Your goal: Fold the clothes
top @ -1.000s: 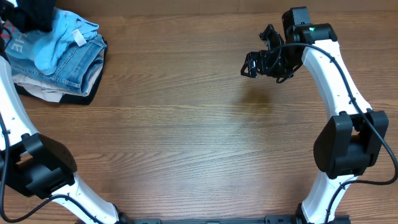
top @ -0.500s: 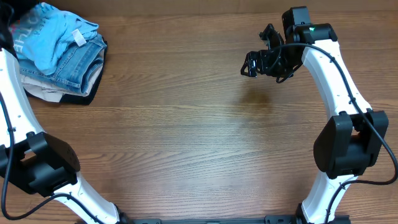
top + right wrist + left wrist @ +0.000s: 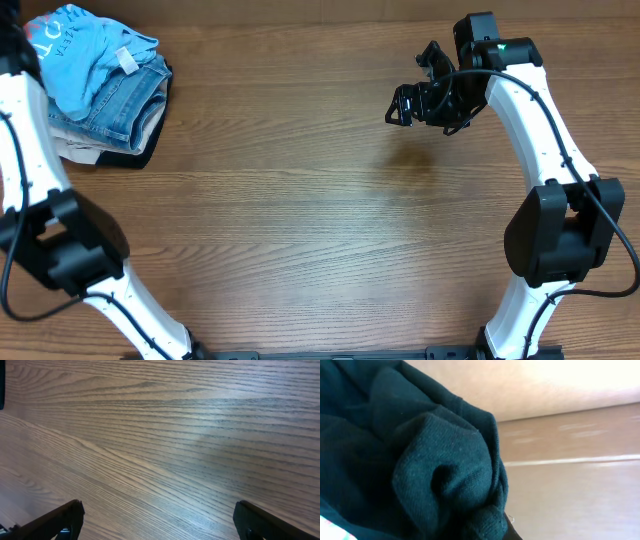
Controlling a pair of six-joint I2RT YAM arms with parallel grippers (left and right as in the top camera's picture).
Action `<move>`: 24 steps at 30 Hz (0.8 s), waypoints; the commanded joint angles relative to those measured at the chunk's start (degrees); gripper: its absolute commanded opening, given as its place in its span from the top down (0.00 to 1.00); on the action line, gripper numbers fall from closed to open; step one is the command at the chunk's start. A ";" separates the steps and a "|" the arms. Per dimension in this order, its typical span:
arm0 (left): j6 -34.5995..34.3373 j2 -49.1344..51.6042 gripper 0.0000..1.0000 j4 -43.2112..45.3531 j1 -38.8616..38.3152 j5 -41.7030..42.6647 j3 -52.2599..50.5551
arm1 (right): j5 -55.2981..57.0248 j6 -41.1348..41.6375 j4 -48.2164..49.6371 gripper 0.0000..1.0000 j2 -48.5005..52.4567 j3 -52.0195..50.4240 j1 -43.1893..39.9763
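From overhead, the pile of clothes lay at the worktop's far left corner, a light blue T-shirt topping the jeans. The right gripper hung over bare wood, well apart from the pile.

In the left wrist view, dark green knit cloth filled most of the frame. It hid most of the left gripper, whose jaws were nearly shut, clamped on the cloth.

In the right wrist view, the jaws stood wide apart, holding nothing.

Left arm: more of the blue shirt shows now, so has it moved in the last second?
Yes. The left arm has swung right, its dark end sliding off the blue shirt, which lies on the unmoved clothes pile.
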 commanded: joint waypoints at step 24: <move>36.74 2.03 0.96 1.09 -13.25 -11.56 1.20 | -0.55 -0.07 1.25 0.00 -1.53 1.27 0.33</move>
